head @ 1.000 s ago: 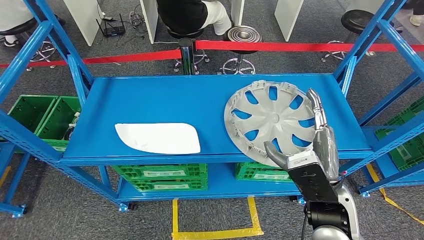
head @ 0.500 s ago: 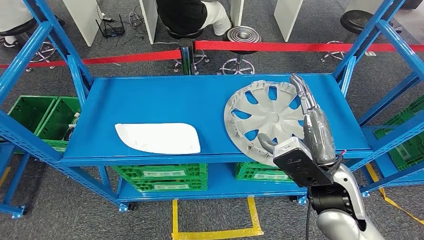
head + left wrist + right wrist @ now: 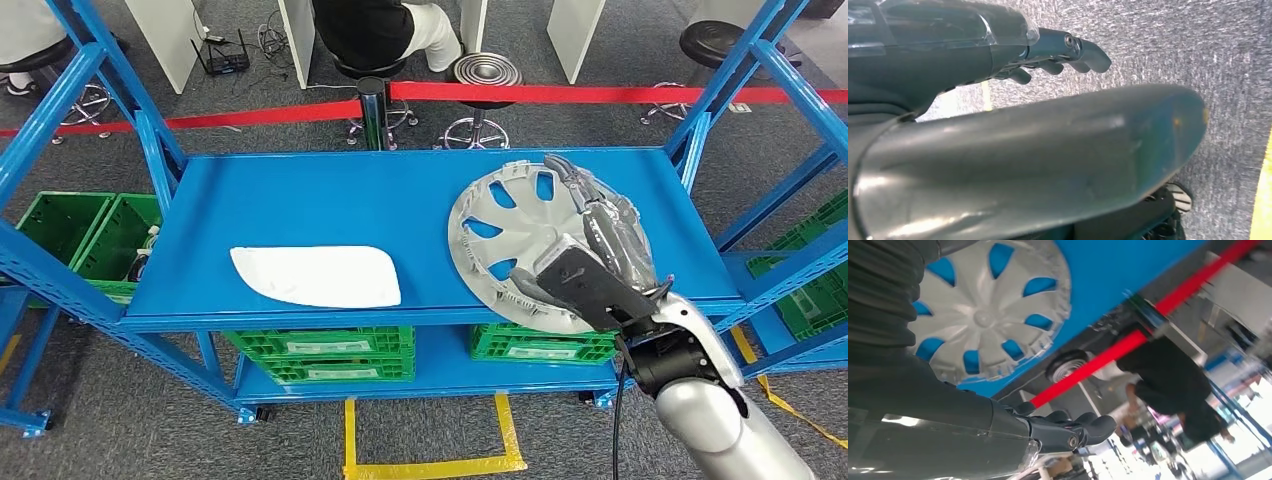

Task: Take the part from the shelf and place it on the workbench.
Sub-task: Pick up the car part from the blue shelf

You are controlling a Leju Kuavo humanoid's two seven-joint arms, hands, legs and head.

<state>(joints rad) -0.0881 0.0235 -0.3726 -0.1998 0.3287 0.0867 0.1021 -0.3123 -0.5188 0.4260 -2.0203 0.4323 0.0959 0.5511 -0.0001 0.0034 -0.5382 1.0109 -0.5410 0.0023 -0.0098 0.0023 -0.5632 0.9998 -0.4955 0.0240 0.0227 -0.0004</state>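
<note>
A silver hubcap [image 3: 510, 240] with blue showing through its openings lies flat on the right half of the blue shelf [image 3: 330, 200]. My right hand [image 3: 595, 255] hangs over the hubcap's right side, palm turned down and fingers spread, its thumb near the hubcap's front rim. It holds nothing. The right wrist view shows the hubcap [image 3: 983, 320] beyond the hand's dark fingers [image 3: 1073, 432], which are apart from it. A flat white part [image 3: 318, 276] rests at the shelf's front left. My left hand [image 3: 1063, 50] hangs down over the grey floor, holding nothing.
Blue shelf uprights [image 3: 705, 140] rise at both ends. Green crates [image 3: 320, 345] fill the lower level and another green crate [image 3: 75, 235] stands at the left. A red barrier belt [image 3: 600, 93] runs behind, with stools and a seated person [image 3: 385, 30] beyond. Yellow tape [image 3: 430, 465] marks the floor.
My right hand has turned from standing edge-on at the hubcap's right rim to lying palm down over it, and it has moved left and lower. The hubcap has not shifted.
</note>
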